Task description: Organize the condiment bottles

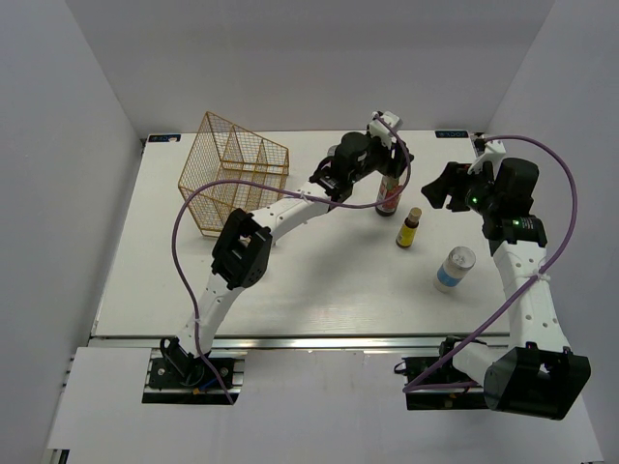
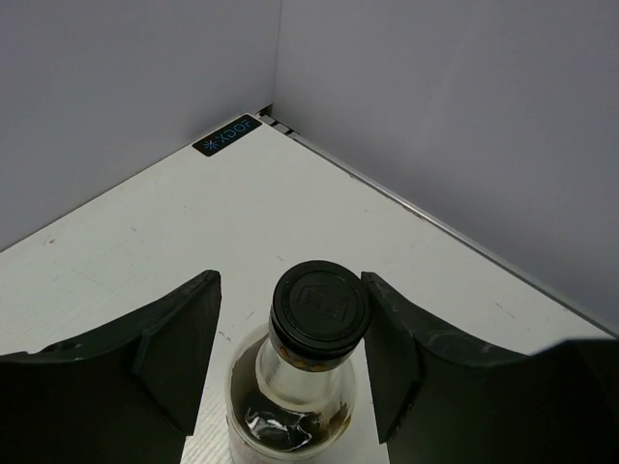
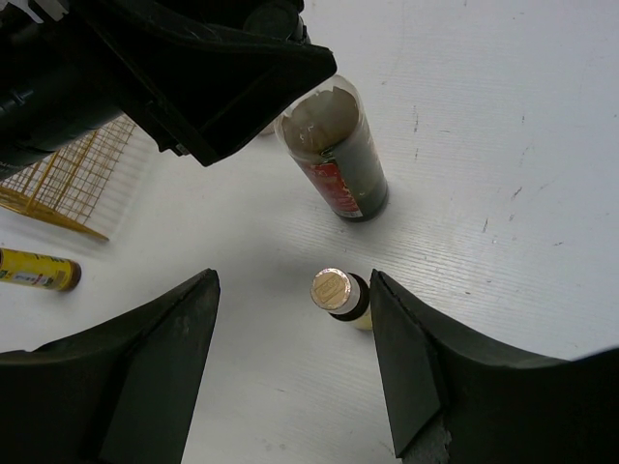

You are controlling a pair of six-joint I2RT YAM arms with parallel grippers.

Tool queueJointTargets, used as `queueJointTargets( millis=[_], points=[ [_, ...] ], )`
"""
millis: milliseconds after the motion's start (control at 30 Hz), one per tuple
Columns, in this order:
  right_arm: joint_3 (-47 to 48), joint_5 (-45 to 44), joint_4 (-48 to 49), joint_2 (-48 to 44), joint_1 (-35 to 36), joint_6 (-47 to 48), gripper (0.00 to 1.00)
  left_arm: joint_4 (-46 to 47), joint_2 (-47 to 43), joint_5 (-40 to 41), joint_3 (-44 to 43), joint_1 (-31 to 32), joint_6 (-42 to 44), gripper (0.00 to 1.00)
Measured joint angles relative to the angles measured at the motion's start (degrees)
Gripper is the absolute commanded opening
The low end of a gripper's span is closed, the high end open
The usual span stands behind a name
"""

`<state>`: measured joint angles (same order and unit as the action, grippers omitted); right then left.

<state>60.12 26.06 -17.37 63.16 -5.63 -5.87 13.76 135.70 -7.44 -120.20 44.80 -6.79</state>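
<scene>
Tall dark-filled bottle (image 2: 311,333) stood upright on the table (image 2: 193,213), with bare surface behind it up to the walled corner at upper left. The left gripper (image 2: 290,290) jaws were open astride its black cap, with a gap at frame left. The right gripper (image 3: 293,282) was open above a small yellow bottle (image 3: 338,293).

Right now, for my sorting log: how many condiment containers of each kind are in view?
Small yellow bottles: 2, both upright
Tall dark-filled bottle: 1
White blue-labelled jar: 1
Total: 4
</scene>
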Motion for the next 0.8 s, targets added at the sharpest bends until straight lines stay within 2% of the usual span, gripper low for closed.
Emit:
queueJointTargets(
  millis=[367,467,500,633,800],
  points=[
    [0.0,0.0,0.0,0.0,0.0,0.0,0.69,-0.5,2.5,0.5,-2.3,0.4,-0.3,0.61],
    [0.0,0.0,0.0,0.0,0.0,0.0,0.70,-0.9,2.8,0.7,-2.5,0.5,-0.3,0.51],
    [0.0,0.0,0.0,0.0,0.0,0.0,0.70,-1.1,2.8,0.8,-2.5,0.5,-0.2,0.42],
    [0.0,0.0,0.0,0.0,0.0,0.0,0.70,-1.0,2.8,1.9,-2.6,0.7,0.5,0.22],
    [0.0,-0.2,0.0,0.0,0.0,0.0,0.70,-1.4,2.8,2.6,-2.8,0.7,0.8,0.05]
  ],
)
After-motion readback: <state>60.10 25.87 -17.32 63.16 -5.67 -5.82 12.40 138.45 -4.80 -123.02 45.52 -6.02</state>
